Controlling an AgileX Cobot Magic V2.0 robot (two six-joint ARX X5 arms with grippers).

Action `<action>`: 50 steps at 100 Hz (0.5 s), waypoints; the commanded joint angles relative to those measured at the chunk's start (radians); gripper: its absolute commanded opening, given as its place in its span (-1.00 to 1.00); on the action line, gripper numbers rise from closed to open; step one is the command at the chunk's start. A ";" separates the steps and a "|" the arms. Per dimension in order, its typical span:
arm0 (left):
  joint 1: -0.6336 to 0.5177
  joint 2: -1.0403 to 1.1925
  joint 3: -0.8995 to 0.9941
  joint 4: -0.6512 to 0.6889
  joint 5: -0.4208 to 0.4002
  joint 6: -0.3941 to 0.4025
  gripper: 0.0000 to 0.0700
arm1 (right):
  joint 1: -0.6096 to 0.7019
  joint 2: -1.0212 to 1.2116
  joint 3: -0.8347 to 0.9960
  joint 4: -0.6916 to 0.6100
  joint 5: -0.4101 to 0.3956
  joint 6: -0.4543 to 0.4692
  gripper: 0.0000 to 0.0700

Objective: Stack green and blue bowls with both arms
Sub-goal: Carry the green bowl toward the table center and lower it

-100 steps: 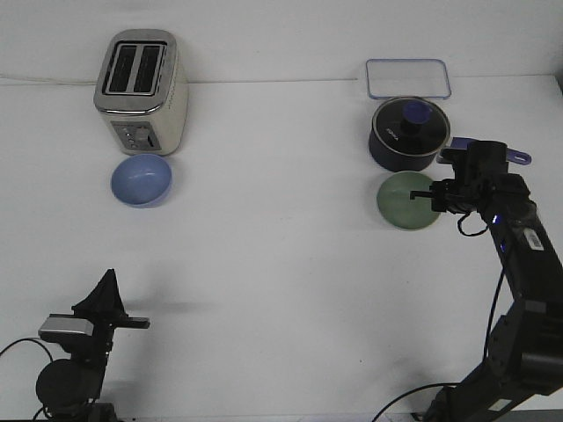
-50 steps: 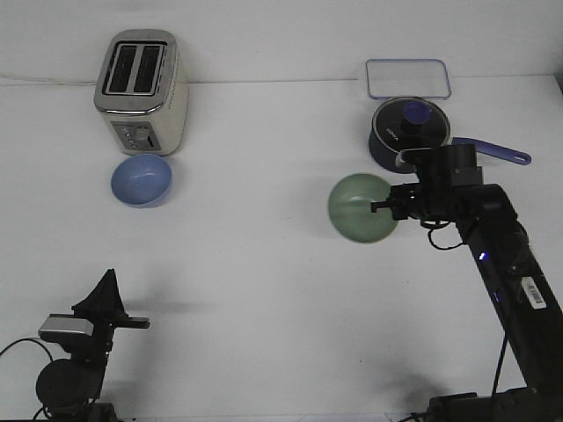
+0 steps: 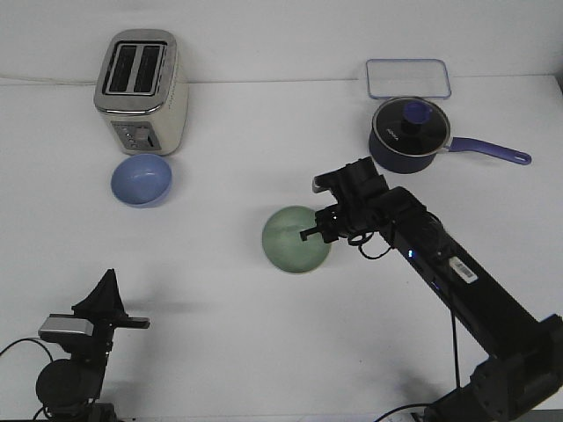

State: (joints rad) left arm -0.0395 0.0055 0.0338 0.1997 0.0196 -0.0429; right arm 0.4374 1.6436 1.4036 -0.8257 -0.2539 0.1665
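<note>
The pale green bowl (image 3: 295, 238) is near the middle of the table, held at its right rim by my right gripper (image 3: 318, 230), which is shut on it. I cannot tell whether the bowl touches the table. The light blue bowl (image 3: 142, 180) sits upright at the left, just in front of the toaster. My left gripper (image 3: 134, 323) rests low at the front left corner, far from both bowls; its fingers look closed and hold nothing.
A cream and silver toaster (image 3: 142, 91) stands at the back left. A dark navy saucepan (image 3: 410, 134) with lid and long handle is at the back right, with a clear rectangular lid (image 3: 408, 78) behind it.
My right gripper has carried the green bowl from beside the saucepan leftward and toward the front, to the table's middle. The left arm and blue bowl have not moved.
</note>
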 commanded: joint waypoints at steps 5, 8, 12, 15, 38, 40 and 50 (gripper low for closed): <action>0.001 -0.002 -0.020 0.011 -0.005 0.005 -0.97 | 0.041 0.054 0.015 0.026 0.002 0.029 -1.00; 0.001 -0.002 -0.020 0.011 -0.005 0.005 -0.97 | 0.052 0.066 0.015 0.033 0.002 0.031 -1.00; 0.001 -0.002 -0.020 0.011 -0.005 0.005 -0.97 | 0.066 0.081 0.015 0.042 0.003 0.038 -1.00; 0.001 -0.002 -0.020 0.011 -0.005 0.005 -0.97 | 0.075 0.090 0.015 0.048 0.003 0.040 -1.00; 0.001 -0.002 -0.020 0.011 -0.005 0.004 -0.97 | 0.121 0.151 0.015 0.087 0.005 0.054 -1.00; 0.001 -0.002 -0.020 0.011 -0.005 0.005 -0.97 | 0.123 0.154 0.015 0.087 0.006 0.054 -1.00; 0.001 -0.002 -0.020 0.011 -0.005 0.005 -0.97 | 0.134 0.173 0.015 0.087 0.024 0.054 -1.00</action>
State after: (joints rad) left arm -0.0395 0.0055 0.0338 0.1997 0.0196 -0.0429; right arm 0.5613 1.7859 1.4036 -0.7479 -0.2340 0.2085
